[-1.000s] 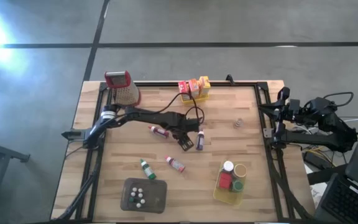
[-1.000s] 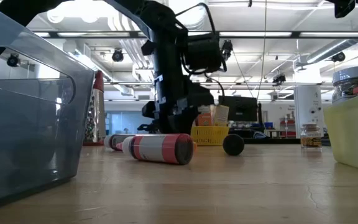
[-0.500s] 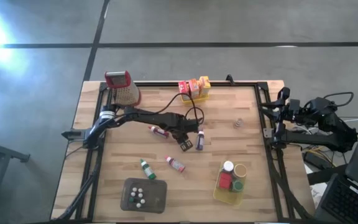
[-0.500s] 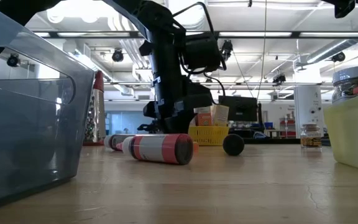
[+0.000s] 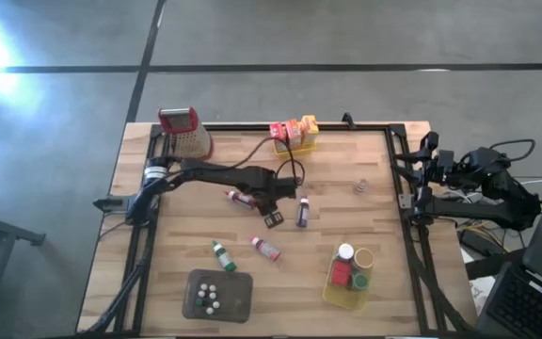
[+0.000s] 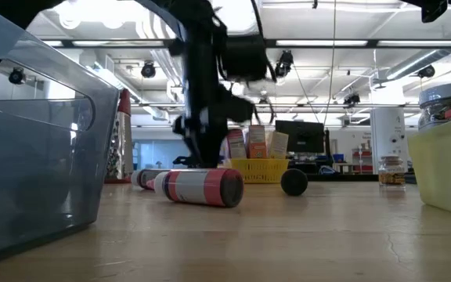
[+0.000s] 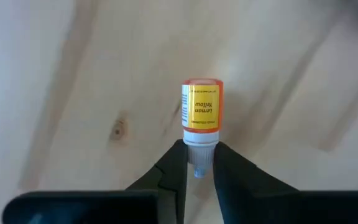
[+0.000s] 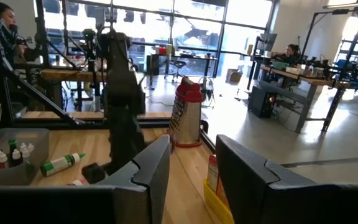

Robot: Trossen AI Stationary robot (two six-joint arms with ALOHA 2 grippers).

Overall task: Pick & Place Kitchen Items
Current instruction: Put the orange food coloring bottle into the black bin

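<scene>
Holding one yellow-label bottle [image 7: 201, 115] by its neck, our left gripper [image 5: 273, 218] sits mid-table; four bottles lie loose nearby, boards beyond bare. Our right gripper [image 8: 191, 171] waits, fingers apart, off the right edge.

The room is brightly lit by long ceiling lamps and big windows. White glare is seen on the floor left of the grater [image 5: 185, 132]. In the low view, the left arm above the striped bottle [image 6: 198, 186] is blurred. The grey tray [image 6: 30, 141] is soft and out of focus.
</scene>
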